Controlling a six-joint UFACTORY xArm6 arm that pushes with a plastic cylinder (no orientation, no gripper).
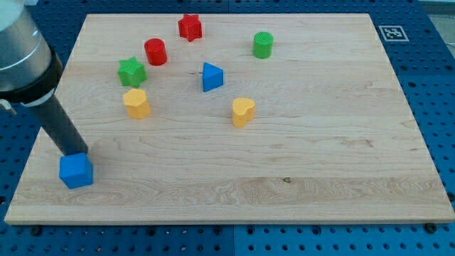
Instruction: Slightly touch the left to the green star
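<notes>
Green is the colour that matters: the green star (131, 71) sits in the upper-left part of the wooden board (320, 163), well apart from the rod, whose tip (73, 154) stands near the board's lower-left corner, touching or almost touching the top edge of a blue cube (76, 171). From the tip, the star lies toward the view's top and a little to the right, so the move ahead looks like a long run up the board's left side, finishing just left of the star before a gentle nudge rightward. The bare wood left of the star seems to offer a free lane. A star has no real long axis, so which face is met should matter little. Only one arm is present, so no choice of side arises. The rod carries nothing and has nothing to grasp with; it simply rests its end at the board, with the blue cube just below it in the view. Neighbours crowd the star: a red cylinder (155, 52) just up and right of it, and a yellow block (136, 103) just below it. Counted: two green pieces, the star and a green cylinder (263, 45); two red, the cylinder and a red star (190, 27); two blue, the cube and a blue triangle (211, 77); two yellow, the block and a yellow heart (243, 112).
</notes>
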